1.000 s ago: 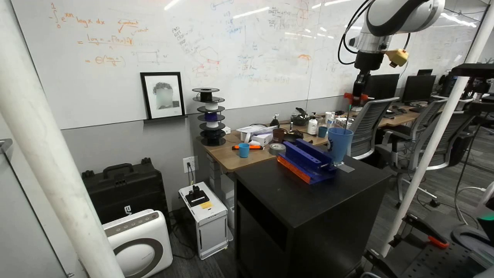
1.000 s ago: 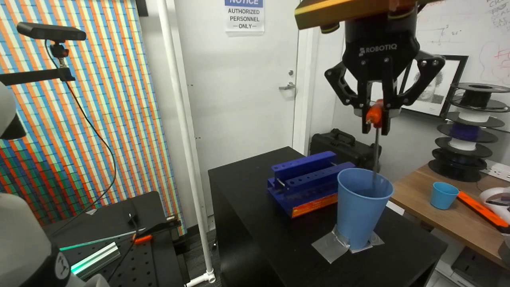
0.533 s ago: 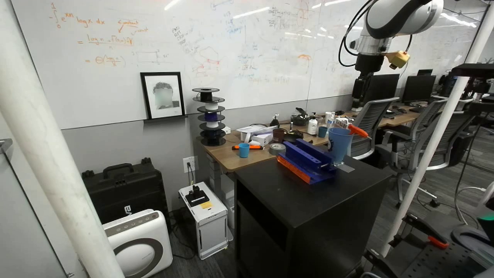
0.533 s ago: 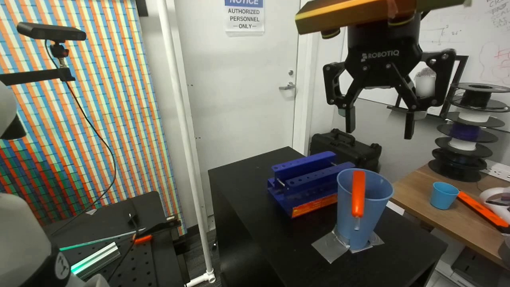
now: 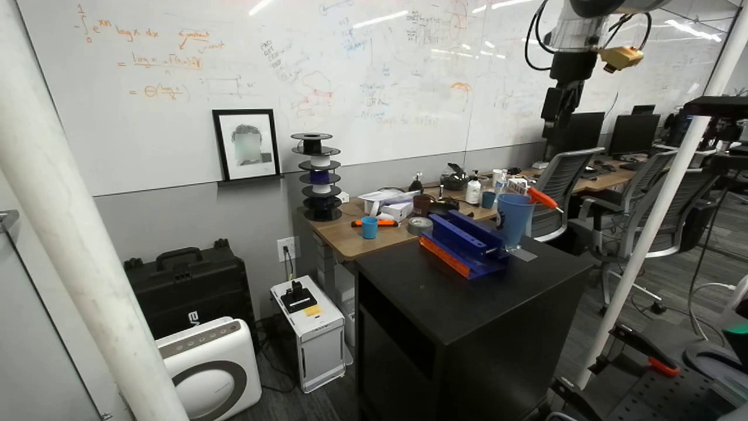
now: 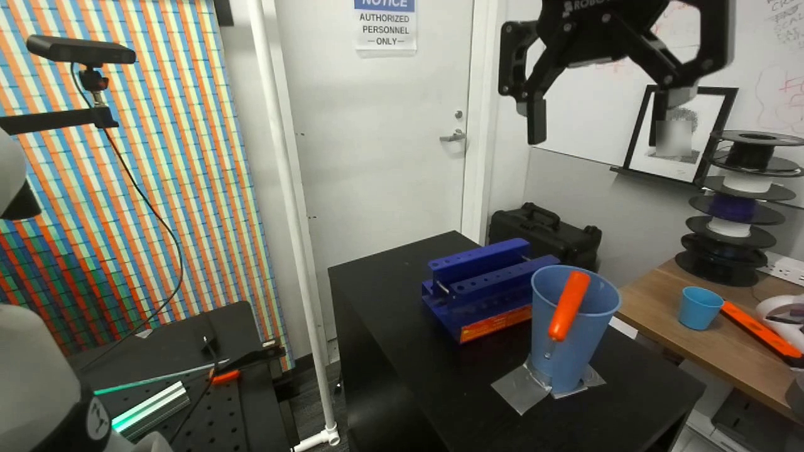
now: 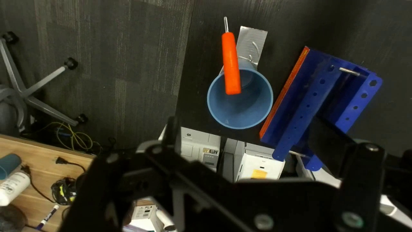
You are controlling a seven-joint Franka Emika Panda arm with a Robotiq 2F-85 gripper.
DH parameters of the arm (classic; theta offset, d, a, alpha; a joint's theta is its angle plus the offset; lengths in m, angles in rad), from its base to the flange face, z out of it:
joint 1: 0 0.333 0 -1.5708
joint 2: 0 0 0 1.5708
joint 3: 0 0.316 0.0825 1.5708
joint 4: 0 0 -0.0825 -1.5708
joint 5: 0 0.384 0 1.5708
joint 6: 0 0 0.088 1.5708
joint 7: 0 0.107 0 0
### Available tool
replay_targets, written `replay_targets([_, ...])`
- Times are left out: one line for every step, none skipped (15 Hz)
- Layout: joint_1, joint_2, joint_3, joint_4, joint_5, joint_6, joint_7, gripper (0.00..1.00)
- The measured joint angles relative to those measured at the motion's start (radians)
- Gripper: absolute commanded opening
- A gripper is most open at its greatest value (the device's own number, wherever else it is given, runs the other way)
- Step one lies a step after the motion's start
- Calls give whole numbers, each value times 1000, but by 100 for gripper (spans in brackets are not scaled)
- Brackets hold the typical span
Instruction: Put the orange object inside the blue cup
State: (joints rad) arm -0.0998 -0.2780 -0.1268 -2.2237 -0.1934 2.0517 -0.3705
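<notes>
The blue cup (image 6: 593,342) stands upright, taped to the black cabinet top (image 6: 402,351). Across its rim leans the orange object (image 6: 570,306), an orange handle with a short metal end sticking out past the cup's side. Its long shaft is hidden, so I cannot tell how it lies inside. The wrist view shows the handle (image 7: 231,61) partly over the mouth of the cup (image 7: 244,111) and partly outside. High above both, my gripper (image 6: 597,132) is open, its fingers wide apart and nothing between them.
Close beside the cup lies a dark blue slotted box (image 6: 483,295) with an orange strip. A wooden desk (image 5: 345,242) behind carries a small light-blue cup (image 5: 369,228), a tape roll (image 5: 419,225) and a stack of spools (image 5: 320,178). A white pole (image 5: 648,234) stands nearby.
The gripper held the orange object above the cup, then opened and let it drop onto the rim. Since then the gripper has risen and the handle has turned slightly.
</notes>
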Motion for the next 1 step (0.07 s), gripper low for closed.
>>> replay_targets([0, -15, 4, 9, 0, -30, 29, 100])
